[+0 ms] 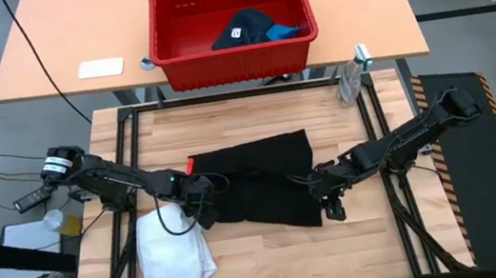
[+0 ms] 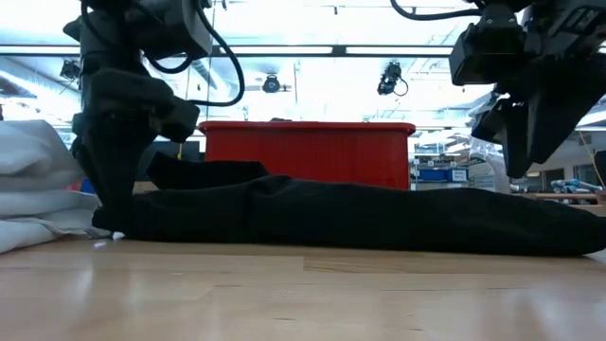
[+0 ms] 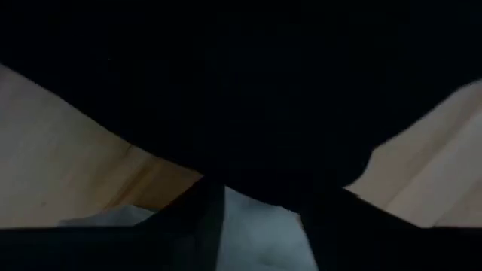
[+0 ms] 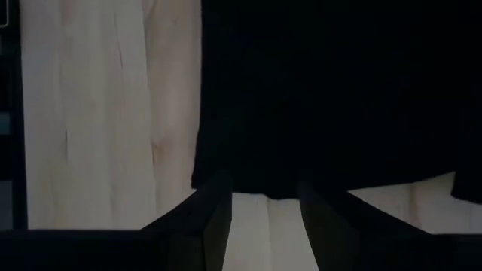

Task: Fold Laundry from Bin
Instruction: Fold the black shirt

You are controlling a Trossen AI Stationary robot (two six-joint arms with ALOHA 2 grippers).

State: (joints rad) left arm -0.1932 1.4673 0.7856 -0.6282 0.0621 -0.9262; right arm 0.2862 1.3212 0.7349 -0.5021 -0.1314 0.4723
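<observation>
Two grippers, left (image 1: 207,205) and right (image 1: 317,186), finger state unclear, flank the limp, light black cloth garment (image 1: 258,181), best pinched at its three and nine o'clock edges.

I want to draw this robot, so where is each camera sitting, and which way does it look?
High view: above, looking straight down on the table, red bin, both arms.
Low view: at tabletop height, looking level across the black garment; arms hang from above.
Left wrist view: on the left arm, past its fingers at black cloth.
Right wrist view: on the right arm, past its fingers at the garment's edge.
All four share the black garment.
</observation>
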